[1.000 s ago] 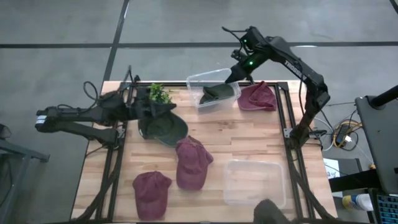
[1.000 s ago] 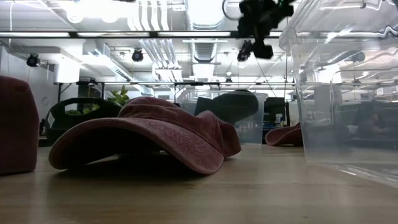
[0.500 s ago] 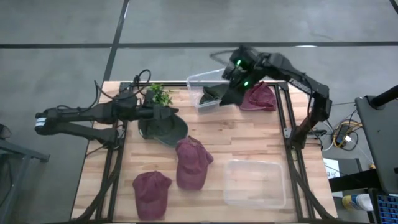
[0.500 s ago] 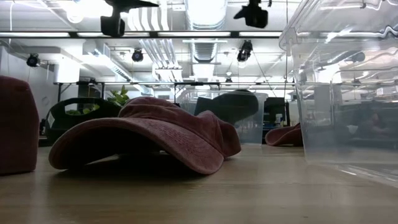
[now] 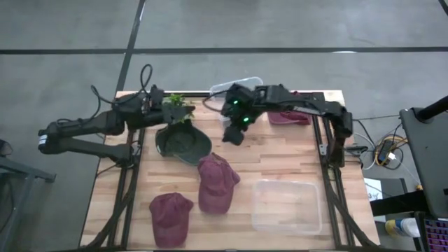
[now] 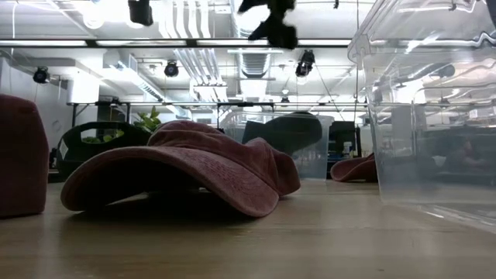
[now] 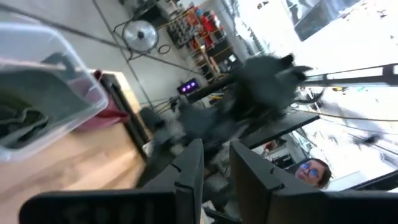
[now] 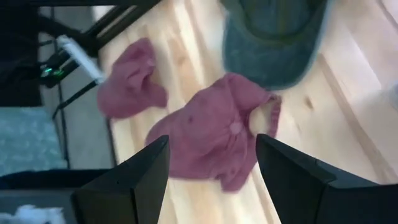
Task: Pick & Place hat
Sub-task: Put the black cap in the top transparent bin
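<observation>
A dark green hat [image 5: 183, 144] lies on the table left of the middle, beside a small plant [image 5: 178, 105]. My left gripper [image 5: 169, 116] hovers at its far side, fingers [image 7: 189, 169] a narrow gap apart with nothing between them. My right gripper [image 5: 234, 133] hangs open and empty over the table's middle [image 8: 211, 186], just right of the green hat [image 8: 273, 37]. A maroon hat [image 5: 215, 183] lies nearer, with another [image 5: 170, 215] at the near left. A second green hat [image 6: 283, 132] sits in the far clear bin [image 5: 238, 85].
A third maroon hat [image 5: 290, 116] lies at the far right, partly under the right arm. A clear bin [image 5: 287, 205] with nothing in it stands at the near right. Bare wood shows between the hats in the middle. A person [image 7: 311, 173] shows beyond the table.
My right gripper has swung away from the far bin toward the table's left and near side, sinking a little and rolling, still open; the green hat stays in the bin. My left gripper has drawn back slightly toward the far edge and tipped up to level.
</observation>
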You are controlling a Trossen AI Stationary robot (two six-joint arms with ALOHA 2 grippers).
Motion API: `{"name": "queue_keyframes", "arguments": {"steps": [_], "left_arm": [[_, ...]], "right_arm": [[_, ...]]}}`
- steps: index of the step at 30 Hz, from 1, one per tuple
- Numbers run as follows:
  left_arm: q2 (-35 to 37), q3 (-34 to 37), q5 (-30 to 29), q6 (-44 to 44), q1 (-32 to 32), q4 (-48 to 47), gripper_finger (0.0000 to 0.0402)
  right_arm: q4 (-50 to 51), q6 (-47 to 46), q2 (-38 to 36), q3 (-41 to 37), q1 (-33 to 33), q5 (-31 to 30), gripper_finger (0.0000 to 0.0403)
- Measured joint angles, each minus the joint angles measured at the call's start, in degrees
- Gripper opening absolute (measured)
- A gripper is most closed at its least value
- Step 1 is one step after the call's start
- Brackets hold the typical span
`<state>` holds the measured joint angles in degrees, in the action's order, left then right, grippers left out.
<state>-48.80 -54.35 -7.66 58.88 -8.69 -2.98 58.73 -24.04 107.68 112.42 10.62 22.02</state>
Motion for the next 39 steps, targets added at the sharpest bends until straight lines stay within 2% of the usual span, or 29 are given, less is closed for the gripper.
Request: {"name": "queue_keyframes", "arguments": {"steps": [6, 12, 20, 35, 39], "left_arm": [[0.0, -2.54, 0.04, -3.36, 0.02, -0.05, 0.0071], [0.1, -3.68, 0.04, -3.51, 0.0, -0.01, 0.0071], [0.42, -3.69, 1.09, -3.79, 0.0, -0.28, 0.0071], [0.63, -3.67, 2.16, -3.79, 0.0, -0.57, 0.0071], [0.65, -3.67, 2.14, -3.79, -0.04, -0.55, 0.0071]], "right_arm": [[-4.15, -5.75, 7.89, -0.11, -0.48, -3.95, 0.023], [-10.28, -12.95, 14.99, -0.17, -1.35, -5.0, 0.0227], [-14.84, -16.33, 21.21, -0.17, -1.62, -17.66, 0.0224], [-17.75, -21.83, 26.11, -0.35, -2.41, -19.03, 0.0224], [-22.71, -22.42, 26.12, -2.28, -2.36, -19.0, 0.0223]]}}
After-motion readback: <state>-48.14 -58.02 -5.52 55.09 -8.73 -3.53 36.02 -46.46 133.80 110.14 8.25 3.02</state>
